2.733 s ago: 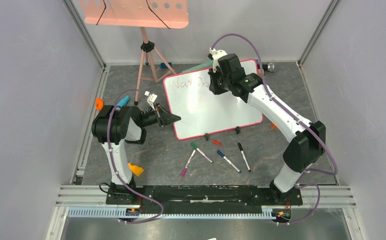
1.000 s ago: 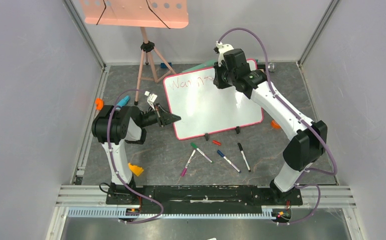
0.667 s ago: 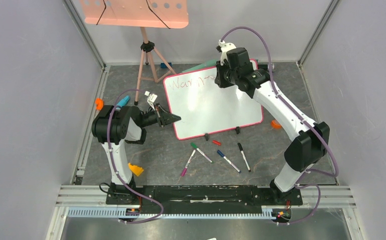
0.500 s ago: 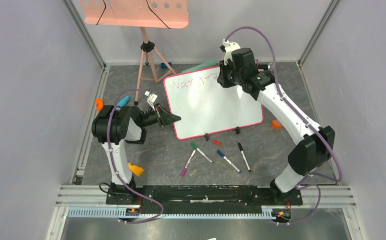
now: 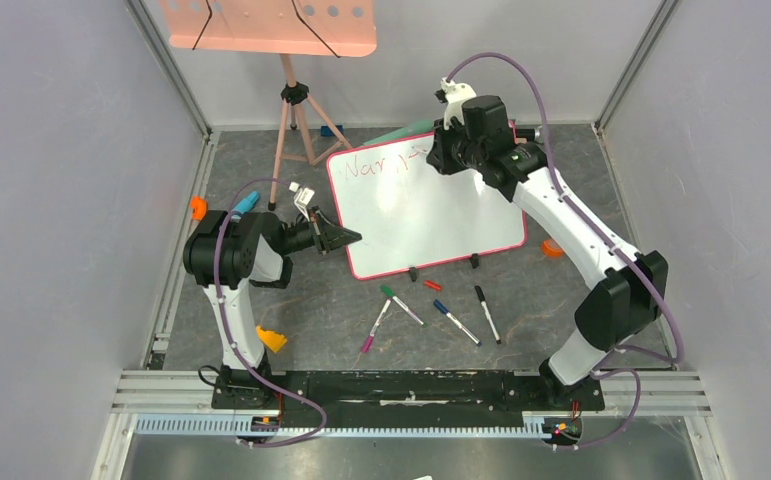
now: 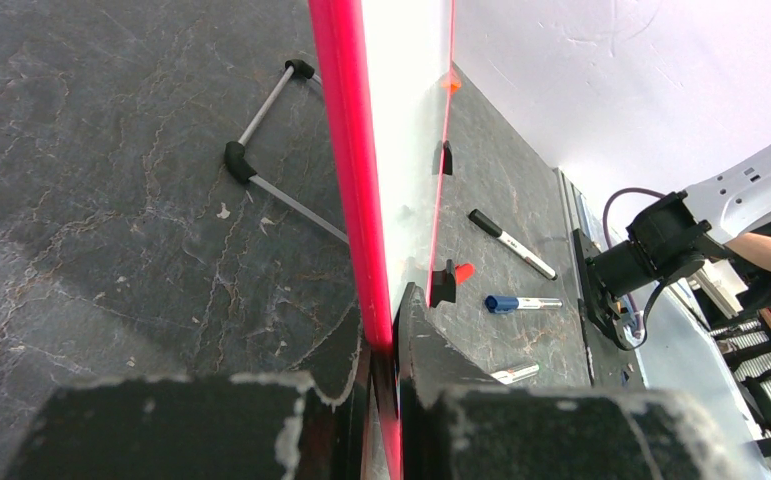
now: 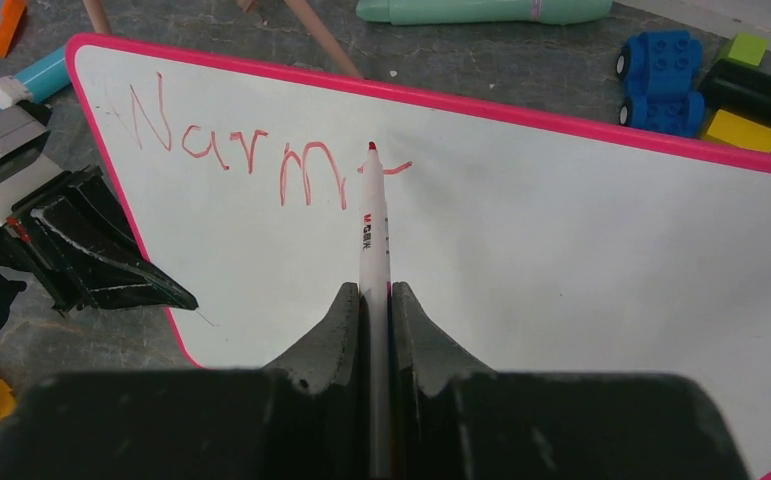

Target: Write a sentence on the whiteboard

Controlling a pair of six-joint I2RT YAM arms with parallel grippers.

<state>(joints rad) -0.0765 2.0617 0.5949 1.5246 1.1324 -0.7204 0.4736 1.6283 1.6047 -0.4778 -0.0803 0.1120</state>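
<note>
where the two arms are bolted down, a black rail runs along the near edge of a dark grey slab, matt and veined like stone. pale, smooth walls with slim metal corner posts box the slab in on three sides. an orange wedge lies near the left arm's base. four loose pens, thin plastic sticks with coloured caps, lie scattered mid-floor beside a small red cap.

just behind them the board stands tilted on two black clip feet, a glossy white rectangle with rounded corners and a thin pink-red rim. the left claw is pressed together on that rim at the board's left edge, and the left wrist view shows its black fingers pinching the rim edge-on. at the board's top edge the right claw pinches a white pen, whose red tip sits at the end of the words, thin red strokes reading roughly "narm" plus a short dash.

beyond the board lie a mint green tube and a blue toy car. a pink tripod carries a salmon perforated tray at the back wall.
</note>
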